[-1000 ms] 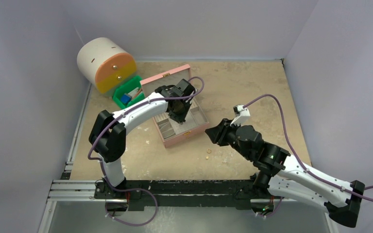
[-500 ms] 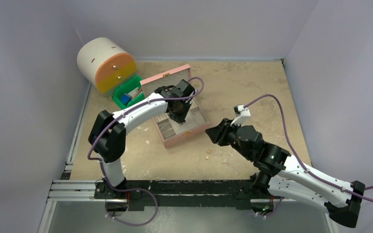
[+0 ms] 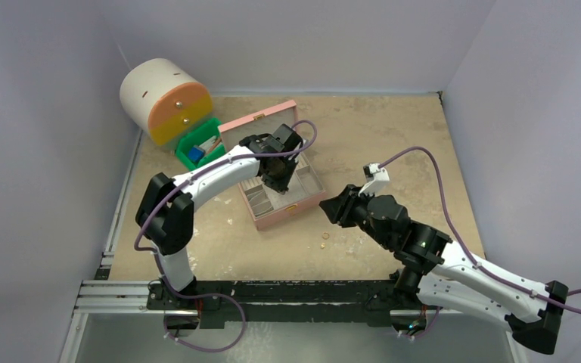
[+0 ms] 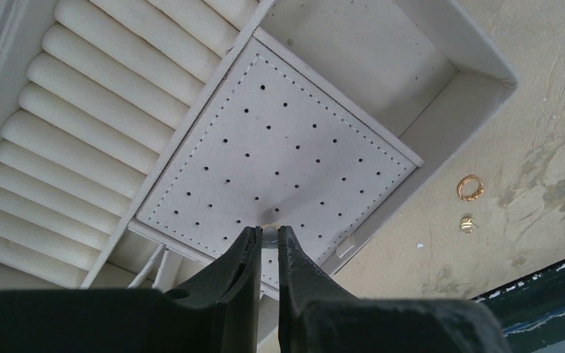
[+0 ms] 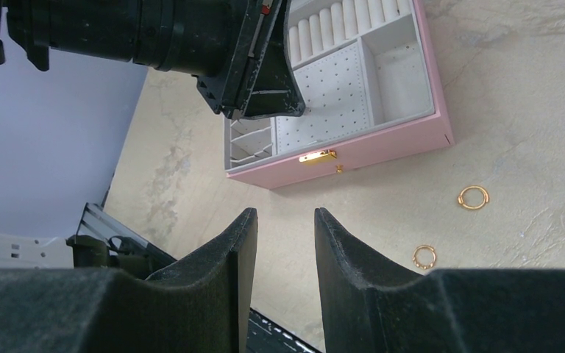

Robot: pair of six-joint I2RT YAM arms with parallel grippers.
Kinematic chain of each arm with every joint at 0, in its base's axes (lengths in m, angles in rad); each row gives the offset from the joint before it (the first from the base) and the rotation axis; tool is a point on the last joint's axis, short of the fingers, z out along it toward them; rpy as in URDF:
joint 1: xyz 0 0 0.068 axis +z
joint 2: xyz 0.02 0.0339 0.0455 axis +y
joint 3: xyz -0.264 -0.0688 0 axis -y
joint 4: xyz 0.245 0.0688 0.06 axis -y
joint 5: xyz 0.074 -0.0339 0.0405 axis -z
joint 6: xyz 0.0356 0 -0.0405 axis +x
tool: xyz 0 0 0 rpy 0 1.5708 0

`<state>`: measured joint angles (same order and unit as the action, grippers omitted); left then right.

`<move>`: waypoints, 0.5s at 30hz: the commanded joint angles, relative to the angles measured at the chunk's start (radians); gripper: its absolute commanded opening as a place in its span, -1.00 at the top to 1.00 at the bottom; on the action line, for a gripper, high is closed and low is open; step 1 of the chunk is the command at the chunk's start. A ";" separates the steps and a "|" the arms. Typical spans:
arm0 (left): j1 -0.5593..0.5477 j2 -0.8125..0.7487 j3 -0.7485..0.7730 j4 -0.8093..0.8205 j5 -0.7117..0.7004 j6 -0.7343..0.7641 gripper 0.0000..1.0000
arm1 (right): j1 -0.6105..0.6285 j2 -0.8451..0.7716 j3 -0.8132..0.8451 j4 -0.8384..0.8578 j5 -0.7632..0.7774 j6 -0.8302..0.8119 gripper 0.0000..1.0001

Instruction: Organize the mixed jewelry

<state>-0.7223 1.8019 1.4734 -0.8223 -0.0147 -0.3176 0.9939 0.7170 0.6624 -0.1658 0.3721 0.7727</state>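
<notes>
The pink jewelry box lies open in the middle of the table. My left gripper reaches down into it. In the left wrist view the gripper is shut on a tiny pale gold piece, with its tips on the white perforated panel. A gold ring and a small gold piece lie on the table beside the box. My right gripper is open and empty, hovering right of the box. Its view shows the gripper and two gold rings on the table.
A white and orange drawer cylinder stands at the back left, with a green bin in front of it. The box lid lies open toward the back. Ring rolls fill the box's far compartment. Grey walls surround the table.
The left arm's elbow has shifted slightly left while its gripper stays in the box. The right arm has not moved.
</notes>
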 commanded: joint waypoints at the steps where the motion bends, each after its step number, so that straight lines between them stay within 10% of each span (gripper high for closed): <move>1: -0.004 -0.065 -0.011 0.026 0.010 0.020 1.00 | 0.003 0.014 0.043 0.042 -0.002 -0.016 0.26; 15: -0.004 -0.050 -0.021 0.035 0.036 0.020 1.00 | 0.003 0.025 0.029 0.069 -0.002 -0.010 0.26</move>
<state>-0.7223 1.7741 1.4563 -0.8158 0.0025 -0.3176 0.9939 0.7460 0.6636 -0.1555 0.3721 0.7692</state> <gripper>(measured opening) 0.101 0.373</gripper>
